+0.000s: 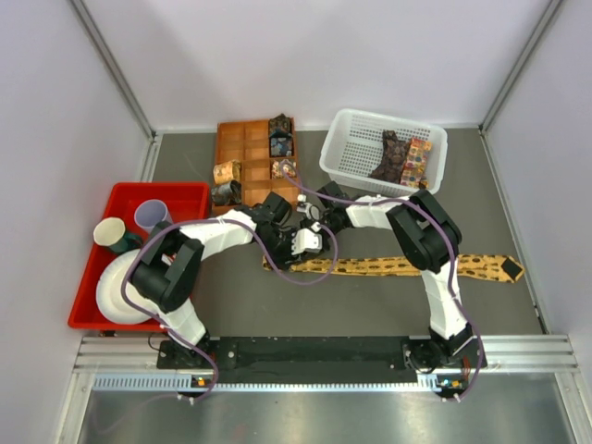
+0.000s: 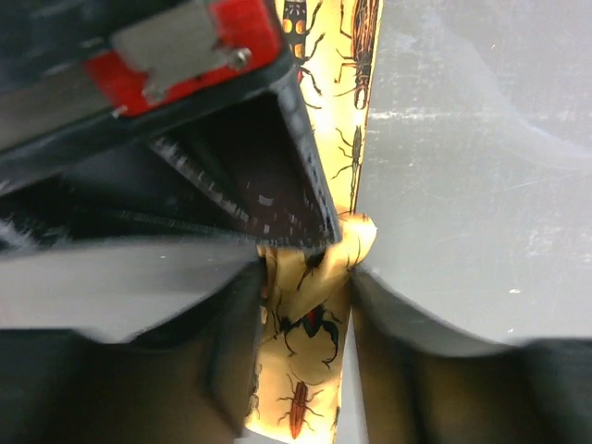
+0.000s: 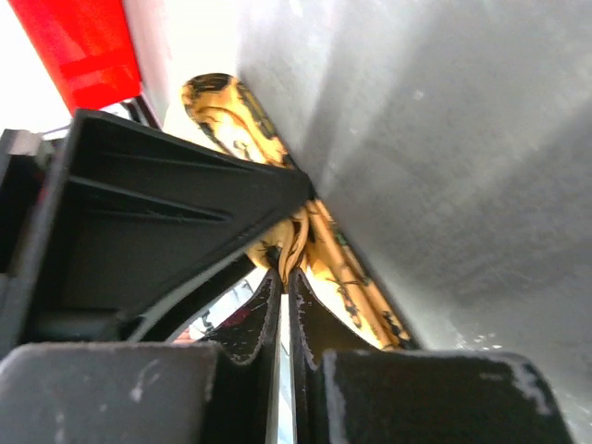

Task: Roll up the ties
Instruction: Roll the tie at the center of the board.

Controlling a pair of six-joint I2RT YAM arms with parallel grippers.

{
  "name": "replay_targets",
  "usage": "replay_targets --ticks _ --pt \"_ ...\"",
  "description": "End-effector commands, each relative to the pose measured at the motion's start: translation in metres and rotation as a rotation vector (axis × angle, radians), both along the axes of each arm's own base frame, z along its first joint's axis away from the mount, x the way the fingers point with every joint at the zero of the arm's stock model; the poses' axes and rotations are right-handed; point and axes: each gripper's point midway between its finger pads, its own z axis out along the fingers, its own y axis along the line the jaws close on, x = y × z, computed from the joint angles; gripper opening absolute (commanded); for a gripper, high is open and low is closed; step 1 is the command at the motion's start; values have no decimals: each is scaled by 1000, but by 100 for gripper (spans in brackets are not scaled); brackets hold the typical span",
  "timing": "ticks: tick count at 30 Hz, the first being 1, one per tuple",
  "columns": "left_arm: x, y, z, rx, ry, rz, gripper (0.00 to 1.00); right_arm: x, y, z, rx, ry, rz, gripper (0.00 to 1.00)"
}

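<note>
A golden-yellow tie with dark insect prints lies flat across the table, its wide end at the right. Both grippers meet over its narrow left end. My left gripper is partly open around the yellow tie, with bunched fabric between its fingers. My right gripper is shut on a fold of the same tie and pinches it at the fingertips. The two grippers touch or nearly touch. Rolled ties sit in the orange-brown tray. A dark brown tie and a multicoloured one lie in the white basket.
A red bin at the left holds cups and a white plate. The tray and basket stand along the back. White walls close in the table on three sides. A black rail runs along the near edge.
</note>
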Motion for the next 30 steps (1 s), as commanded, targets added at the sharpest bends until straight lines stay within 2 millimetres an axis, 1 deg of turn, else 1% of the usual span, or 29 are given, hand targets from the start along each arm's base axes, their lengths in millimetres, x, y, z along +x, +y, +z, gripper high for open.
replay_targets --ticks 1,2,5,7,10,14,15,20,21,24,25,26,28,30 --pt "-23 30 -21 94 109 58 60 4 -6 -13 -66 -56 21 0" --pt "-20 34 -20 82 101 67 62 8 -6 -13 -78 -73 19 0" --pt "-11 40 -2 26 45 68 73 9 -12 -24 -122 -91 27 0" --pt "-7 43 5 5 28 56 74 9 -14 -27 -138 -94 24 0" --pt "-2 48 15 -21 11 49 72 7 -15 -30 -140 -88 25 0" --pt "-4 44 25 -51 18 9 65 9 -15 -31 -145 -93 25 0" --pt "-5 40 29 -75 20 -17 63 9 -14 -30 -145 -93 25 0" --pt "-15 35 35 -109 60 -49 55 11 -14 -31 -146 -90 22 0" --pt "-14 33 38 -120 59 -50 51 10 -14 -31 -148 -87 24 0" --pt "-10 26 46 -141 52 -46 45 11 -14 -31 -149 -88 22 0" --pt "-10 24 48 -150 54 -45 40 12 -13 -31 -147 -91 22 0" --pt "-5 20 51 -157 44 -47 37 11 -13 -31 -148 -88 25 0" --pt "-4 14 52 -160 48 -34 33 10 -13 -32 -147 -86 24 0" --pt "0 7 51 -169 47 -25 32 10 -13 -32 -149 -82 22 0"
